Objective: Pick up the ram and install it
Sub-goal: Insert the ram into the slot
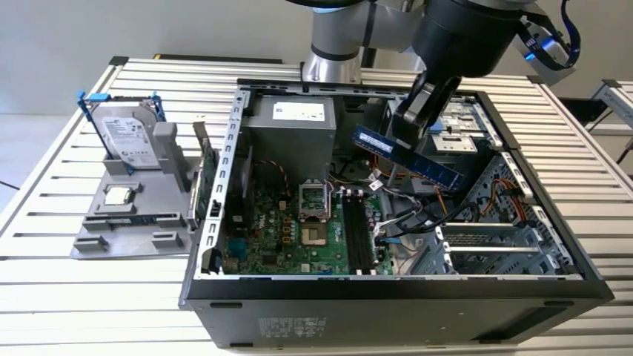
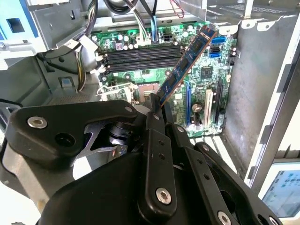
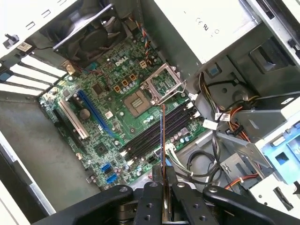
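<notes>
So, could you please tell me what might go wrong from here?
1. The hand grips the ram near its middle, so the ram may pivot or slip when it is pressed.
2. The ram hangs tilted above the slots. If it goes down skewed, it could jam.
3. Loose cables lie beside the slots and might snag it.

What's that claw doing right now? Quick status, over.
Claw shut on the ram. Ram tilted, above the open case, not in the memory slots. Loose cables beside the slots.
</notes>
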`<state>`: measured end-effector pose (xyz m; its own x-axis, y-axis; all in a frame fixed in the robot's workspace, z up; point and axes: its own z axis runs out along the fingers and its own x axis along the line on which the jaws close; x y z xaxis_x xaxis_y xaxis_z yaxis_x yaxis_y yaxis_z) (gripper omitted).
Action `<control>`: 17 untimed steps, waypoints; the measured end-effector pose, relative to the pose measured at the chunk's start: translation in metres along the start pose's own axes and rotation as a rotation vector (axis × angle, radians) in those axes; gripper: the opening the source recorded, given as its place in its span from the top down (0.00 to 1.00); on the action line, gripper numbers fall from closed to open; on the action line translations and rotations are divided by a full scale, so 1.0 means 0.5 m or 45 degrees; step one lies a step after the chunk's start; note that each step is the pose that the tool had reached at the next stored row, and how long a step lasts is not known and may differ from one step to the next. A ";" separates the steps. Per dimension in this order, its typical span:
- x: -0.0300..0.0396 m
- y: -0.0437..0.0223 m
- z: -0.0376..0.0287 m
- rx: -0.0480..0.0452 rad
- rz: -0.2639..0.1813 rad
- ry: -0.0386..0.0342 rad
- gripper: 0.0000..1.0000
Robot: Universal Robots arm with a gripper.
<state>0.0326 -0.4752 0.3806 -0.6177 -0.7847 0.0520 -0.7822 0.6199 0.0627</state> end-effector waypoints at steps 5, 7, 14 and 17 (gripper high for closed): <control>0.000 0.000 0.001 0.015 0.022 0.0112 1.00; 0.000 0.000 0.001 0.023 0.028 0.0095 1.00; 0.000 0.000 0.002 0.027 0.070 0.0024 1.00; 0.000 0.000 0.002 0.026 0.099 0.0003 1.00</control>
<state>0.0326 -0.4752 0.3796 -0.6768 -0.7340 0.0562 -0.7332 0.6790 0.0378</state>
